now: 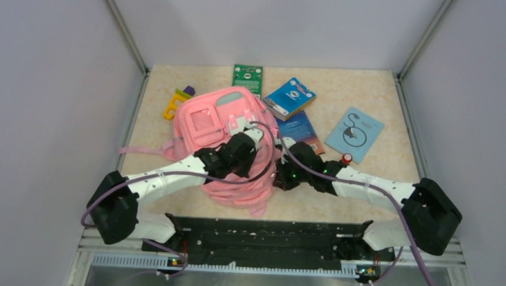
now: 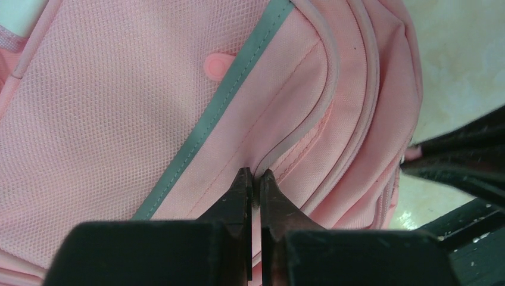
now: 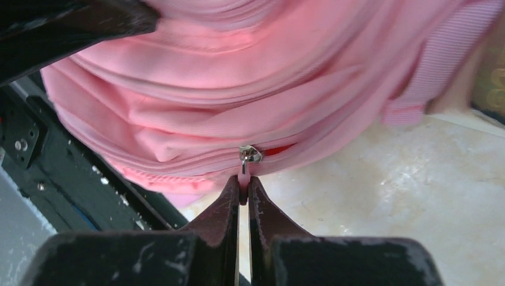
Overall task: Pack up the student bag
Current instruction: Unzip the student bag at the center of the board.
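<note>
With books (image 1: 290, 98), a booklet (image 1: 354, 133), a green card (image 1: 247, 78) and a yellow toy (image 1: 175, 104) noted beyond it, the bag (image 1: 203, 118) is laid mid-tabletop (image 1: 394, 97), its seam (image 2: 298, 134) pinched by the left jaws and its zipper pull (image 3: 243, 177) by the right jaws.

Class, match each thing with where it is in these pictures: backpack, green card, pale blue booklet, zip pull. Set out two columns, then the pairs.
1 backpack
2 green card
3 pale blue booklet
4 zip pull

A far edge of the table
B pinched between the right fingers
C centre of the table
D right of the backpack

Pairs: 1-C, 2-A, 3-D, 4-B
</note>
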Action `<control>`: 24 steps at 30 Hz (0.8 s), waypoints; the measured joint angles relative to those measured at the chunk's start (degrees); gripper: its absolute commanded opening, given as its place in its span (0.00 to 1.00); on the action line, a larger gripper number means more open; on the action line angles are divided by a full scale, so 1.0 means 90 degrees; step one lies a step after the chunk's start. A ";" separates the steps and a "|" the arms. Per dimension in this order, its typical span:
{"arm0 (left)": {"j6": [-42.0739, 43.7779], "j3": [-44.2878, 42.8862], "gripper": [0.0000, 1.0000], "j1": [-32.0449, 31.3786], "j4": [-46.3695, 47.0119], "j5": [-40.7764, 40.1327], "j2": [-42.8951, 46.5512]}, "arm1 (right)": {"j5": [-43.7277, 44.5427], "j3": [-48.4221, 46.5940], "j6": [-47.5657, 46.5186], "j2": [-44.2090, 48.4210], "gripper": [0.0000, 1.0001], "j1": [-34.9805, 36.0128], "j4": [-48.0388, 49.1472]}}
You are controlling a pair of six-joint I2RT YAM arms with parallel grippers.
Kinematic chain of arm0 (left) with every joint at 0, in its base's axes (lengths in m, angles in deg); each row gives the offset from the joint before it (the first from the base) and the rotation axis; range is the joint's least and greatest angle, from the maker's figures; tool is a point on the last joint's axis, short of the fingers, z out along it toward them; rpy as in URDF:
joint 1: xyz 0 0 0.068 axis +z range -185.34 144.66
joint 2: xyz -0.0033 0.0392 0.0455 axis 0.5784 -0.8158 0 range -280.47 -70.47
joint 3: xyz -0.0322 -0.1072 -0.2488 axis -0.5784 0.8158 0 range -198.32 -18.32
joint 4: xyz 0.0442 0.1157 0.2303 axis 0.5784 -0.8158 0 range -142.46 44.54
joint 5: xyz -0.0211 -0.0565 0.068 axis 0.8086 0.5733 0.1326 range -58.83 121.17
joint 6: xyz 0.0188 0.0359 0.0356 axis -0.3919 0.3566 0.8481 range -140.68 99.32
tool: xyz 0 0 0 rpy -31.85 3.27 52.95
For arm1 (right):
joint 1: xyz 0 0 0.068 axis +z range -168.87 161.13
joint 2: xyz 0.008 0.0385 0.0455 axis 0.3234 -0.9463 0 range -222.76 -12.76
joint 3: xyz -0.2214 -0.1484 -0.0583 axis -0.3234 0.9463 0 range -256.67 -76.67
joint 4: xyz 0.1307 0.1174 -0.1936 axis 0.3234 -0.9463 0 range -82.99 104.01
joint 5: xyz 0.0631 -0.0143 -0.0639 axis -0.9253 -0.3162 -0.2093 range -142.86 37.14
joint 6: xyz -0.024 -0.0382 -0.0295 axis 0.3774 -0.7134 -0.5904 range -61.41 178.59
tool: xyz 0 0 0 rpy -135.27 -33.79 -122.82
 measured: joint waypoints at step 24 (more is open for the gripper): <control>-0.1423 -0.0469 0.00 0.0488 0.0719 0.0449 -0.0554 | -0.0107 0.0172 0.0413 0.0483 0.00 0.0520 0.0255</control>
